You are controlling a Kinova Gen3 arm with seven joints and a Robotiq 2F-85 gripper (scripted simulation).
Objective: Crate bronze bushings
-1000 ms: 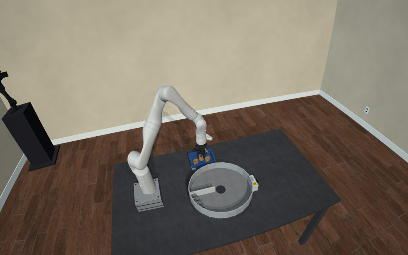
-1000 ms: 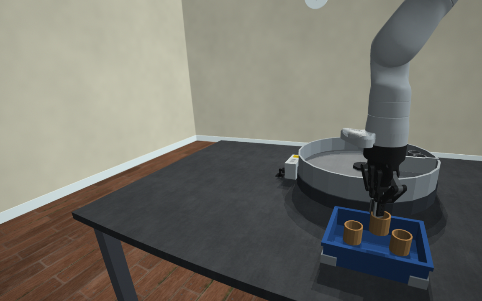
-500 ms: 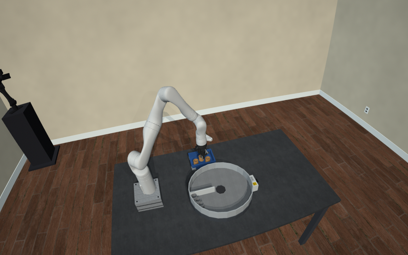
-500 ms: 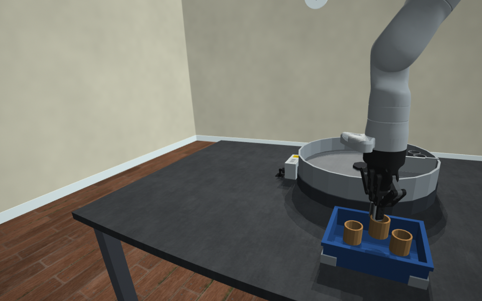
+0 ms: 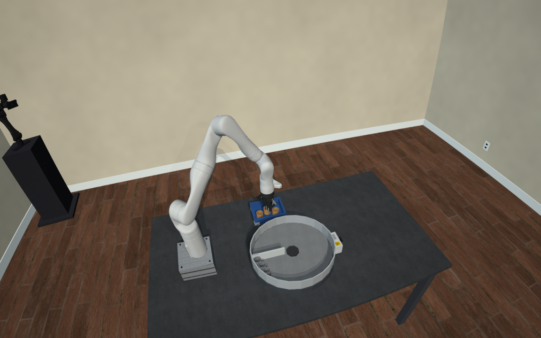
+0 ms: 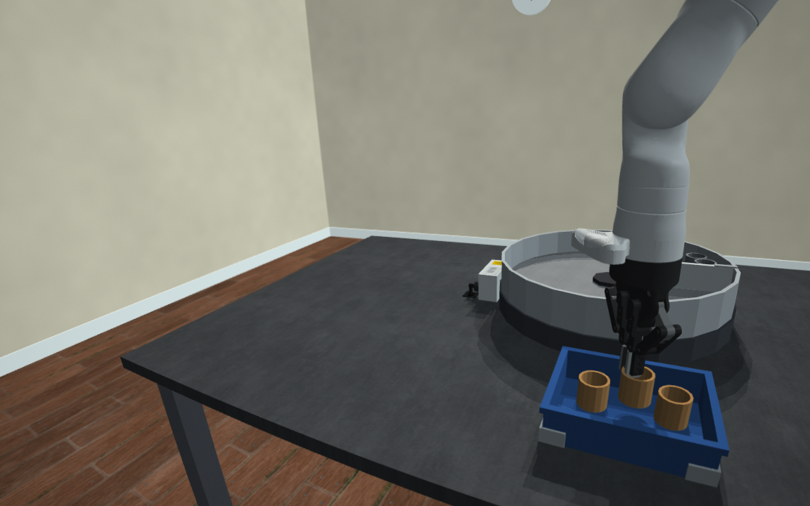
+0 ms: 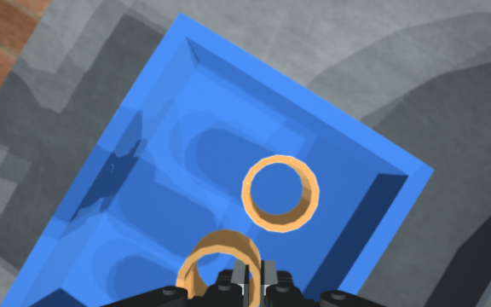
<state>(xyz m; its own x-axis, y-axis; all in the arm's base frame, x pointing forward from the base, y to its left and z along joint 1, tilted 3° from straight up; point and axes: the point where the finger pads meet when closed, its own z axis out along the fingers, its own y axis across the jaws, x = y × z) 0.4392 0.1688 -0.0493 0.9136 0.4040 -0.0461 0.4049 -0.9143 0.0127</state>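
My gripper is shut on the wall of a bronze bushing, upright inside the blue crate. I cannot tell whether its base touches the crate floor. A second bronze bushing and a third bronze bushing stand upright in the crate, one on each side. Steel bushings sit on the turning table, lined up along its wall; no bronze one shows there.
The turning table's raised ring wall stands close to the crate. A pale divider bar runs from the wall towards the dark hub. A white box is at the ring's outer side.
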